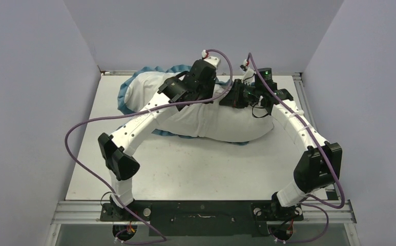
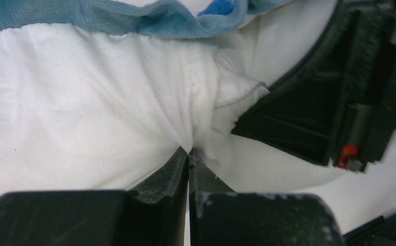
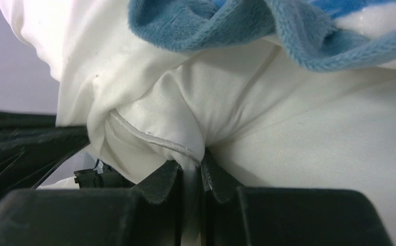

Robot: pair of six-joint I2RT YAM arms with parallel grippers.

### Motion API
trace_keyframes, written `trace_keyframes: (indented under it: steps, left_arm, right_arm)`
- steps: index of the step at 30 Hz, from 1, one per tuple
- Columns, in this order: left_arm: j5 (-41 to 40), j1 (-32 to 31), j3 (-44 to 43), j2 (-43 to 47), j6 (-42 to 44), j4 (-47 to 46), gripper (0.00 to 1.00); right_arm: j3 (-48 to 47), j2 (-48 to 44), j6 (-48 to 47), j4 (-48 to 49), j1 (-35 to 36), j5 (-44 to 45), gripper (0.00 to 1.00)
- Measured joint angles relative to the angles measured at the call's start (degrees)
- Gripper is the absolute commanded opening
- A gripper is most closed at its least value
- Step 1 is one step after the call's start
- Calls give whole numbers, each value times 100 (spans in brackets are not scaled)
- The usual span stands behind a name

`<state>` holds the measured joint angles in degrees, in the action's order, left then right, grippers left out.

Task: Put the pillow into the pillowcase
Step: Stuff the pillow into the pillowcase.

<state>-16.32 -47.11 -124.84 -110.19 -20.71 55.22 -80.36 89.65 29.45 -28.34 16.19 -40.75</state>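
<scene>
Pillow (image 1: 211,120) lies plump on the table (image 1: 185,169), long axis running left to right, with the left end set farther back. Pillowcase (image 1: 126,84) bunches at the pillow's far left end, its blue ruffle following the pillow's far edge. Left gripper (image 2: 189,154) is closed on a thin pinch of white cloth just below the ruffle, judged to be the pillowcase's inner face. Right gripper (image 3: 193,165) is closed on a piped white seam, judged to be the pillow's edge. Both grips sit near mid-length on the pillow's far edge, close together, with the left arm nearer the pillowcase end. Coming move likely turns on drawing the cover along the long axis toward the pillow's right end.
</scene>
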Motion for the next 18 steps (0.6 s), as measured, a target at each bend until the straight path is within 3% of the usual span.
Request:
trace_keyframes:
  steps: [8, 13, 14, 15, 16, 18]
  left_arm:
    - [1169, 0, 2715, 2070, -260, -2855, 0]
    - [1624, 9, 3040, 2507, -553, -4070, 0]
    - [1659, 9, 3003, 2485, -568, -4131, 10]
    - [1670, 9, 2914, 2426, -584, -4127, 46]
    - [1657, 9, 2806, 2352, -568, -4074, 71]
    - [1499, 2, 2396, 2087, -485, -3700, 99]
  right_arm:
    - [52, 22, 269, 378, -11, -280, 5]
    - [332, 20, 570, 896, -9, -496, 5]
    - [396, 15, 640, 1010, -9, -533, 5]
    - [461, 11, 726, 1130, -9, -564, 5]
    - [487, 9, 765, 1187, -9, -581, 5]
    - [496, 9, 824, 1233, -9, -584, 5]
